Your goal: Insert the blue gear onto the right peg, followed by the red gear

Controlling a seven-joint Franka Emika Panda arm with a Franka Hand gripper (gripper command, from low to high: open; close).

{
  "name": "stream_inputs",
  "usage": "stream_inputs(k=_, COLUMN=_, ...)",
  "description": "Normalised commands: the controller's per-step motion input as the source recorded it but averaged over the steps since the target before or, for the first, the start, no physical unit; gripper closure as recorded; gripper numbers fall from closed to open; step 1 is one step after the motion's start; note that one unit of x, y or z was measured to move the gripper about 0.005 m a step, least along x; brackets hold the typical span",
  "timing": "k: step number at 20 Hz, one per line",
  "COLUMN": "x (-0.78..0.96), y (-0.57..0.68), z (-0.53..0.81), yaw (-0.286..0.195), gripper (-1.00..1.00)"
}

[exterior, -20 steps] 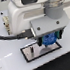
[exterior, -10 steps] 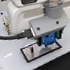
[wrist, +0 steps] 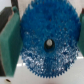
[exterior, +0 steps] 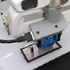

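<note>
Grey plate (exterior: 33,52) on table, landmark. Arm over plate's end toward exterior view's right. Gripper (exterior: 48,42) closed around blue gear (wrist: 48,42), green fingers (wrist: 10,46) pressing its toothed rim from both sides. Gear hangs low above that plate end. Pale grey spot in dark hub hole, possibly right peg; seating unclear. Red gear not visible, its turn not yet begun.

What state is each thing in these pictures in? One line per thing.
Blue gear: gripped between the claw's fingers, above the plate.
Claw: shut on the blue gear.
Plate: flat on the table, under the claw.
Red gear: not visible.
Pegs: too blurred to tell.
</note>
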Motion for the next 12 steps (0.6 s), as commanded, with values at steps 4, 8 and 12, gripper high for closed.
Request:
stream_inputs(k=4, x=0.02, y=0.0, z=-0.18, yaw=0.0, gripper=1.0)
stream_inputs(k=8, x=0.03, y=0.01, z=-0.2, yaw=0.0, gripper=1.0)
stream_inputs(k=12, x=0.13, y=0.01, z=-0.22, yaw=0.0, gripper=1.0)
